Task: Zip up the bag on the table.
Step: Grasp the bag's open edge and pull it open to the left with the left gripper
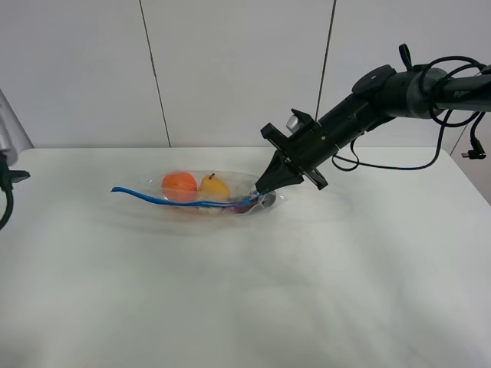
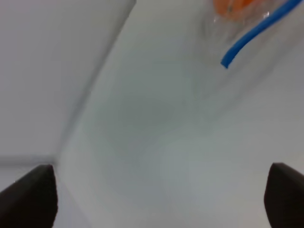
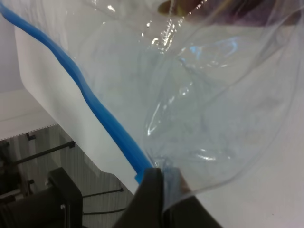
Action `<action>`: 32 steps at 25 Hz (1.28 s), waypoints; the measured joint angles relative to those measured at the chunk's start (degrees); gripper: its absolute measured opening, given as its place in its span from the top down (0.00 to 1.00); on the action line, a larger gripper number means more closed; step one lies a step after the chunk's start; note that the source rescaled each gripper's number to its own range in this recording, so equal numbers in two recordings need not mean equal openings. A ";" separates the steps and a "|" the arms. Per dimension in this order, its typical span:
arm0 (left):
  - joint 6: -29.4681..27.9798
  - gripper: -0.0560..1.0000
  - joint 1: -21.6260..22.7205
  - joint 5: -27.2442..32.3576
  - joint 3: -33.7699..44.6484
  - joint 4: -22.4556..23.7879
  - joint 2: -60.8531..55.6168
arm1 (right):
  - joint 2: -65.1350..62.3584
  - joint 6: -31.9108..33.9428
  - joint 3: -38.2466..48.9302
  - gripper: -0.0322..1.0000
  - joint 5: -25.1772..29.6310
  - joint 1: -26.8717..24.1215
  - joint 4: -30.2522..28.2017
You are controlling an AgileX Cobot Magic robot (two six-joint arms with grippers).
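Note:
The clear bag lies on the white table, left of centre at the back. Its blue zipper strip runs along the near edge. An orange fruit, a yellow pear and a dark item show through it. My right gripper is shut on the bag's right end; the right wrist view shows the fingers pinching the plastic where the blue strip ends. My left gripper is open and empty near the table's left edge, apart from the strip's free end.
A white panelled wall stands behind the table. The right arm reaches in from the upper right with cables hanging. Part of the left arm shows at the far left edge.

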 joint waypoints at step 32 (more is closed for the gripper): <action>29.78 0.00 -30.93 -34.71 0.00 -35.51 38.18 | 0.00 0.00 0.00 0.97 0.00 0.00 0.00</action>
